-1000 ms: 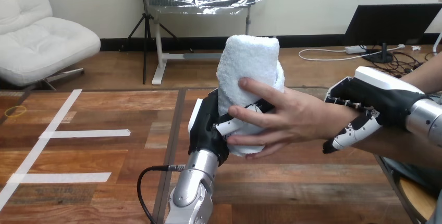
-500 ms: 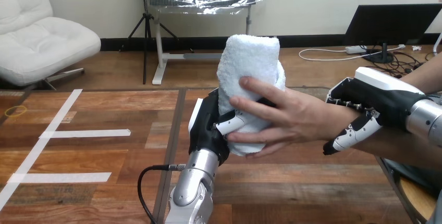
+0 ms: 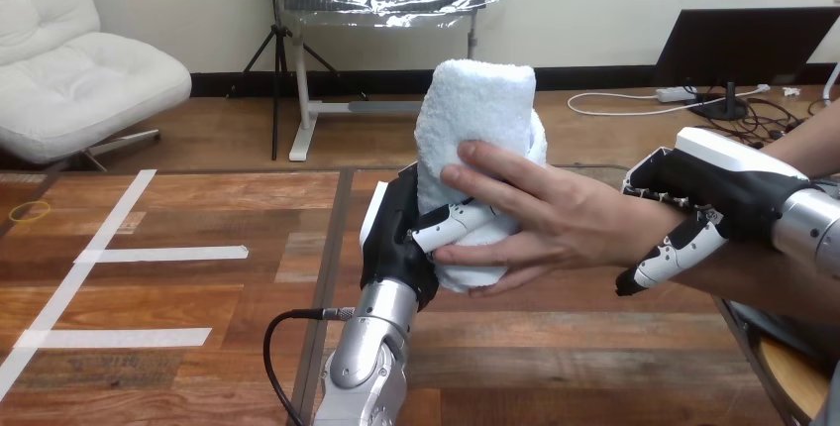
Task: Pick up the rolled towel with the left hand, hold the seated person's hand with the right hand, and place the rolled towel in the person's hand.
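A white rolled towel [image 3: 477,109] stands upright above the table's middle. My left hand [image 3: 396,238] grips its lower part from the left, with fingers [image 3: 451,225] curled across its front. The person's hand [image 3: 535,218] reaches in from the right and wraps its fingers around the towel's front and underside. My right hand [image 3: 718,193] sits at the right, fingers and thumb curled round the person's wrist.
The wooden table [image 3: 198,277] carries strips of white tape [image 3: 163,254] at the left. A yellow ring [image 3: 30,211] lies near the far left edge. A dark seam runs down the table beside my left forearm [image 3: 371,357].
The person's fingers have closed more tightly round the towel. My left hand's fingers have shifted slightly on it. The right hand has stayed in place.
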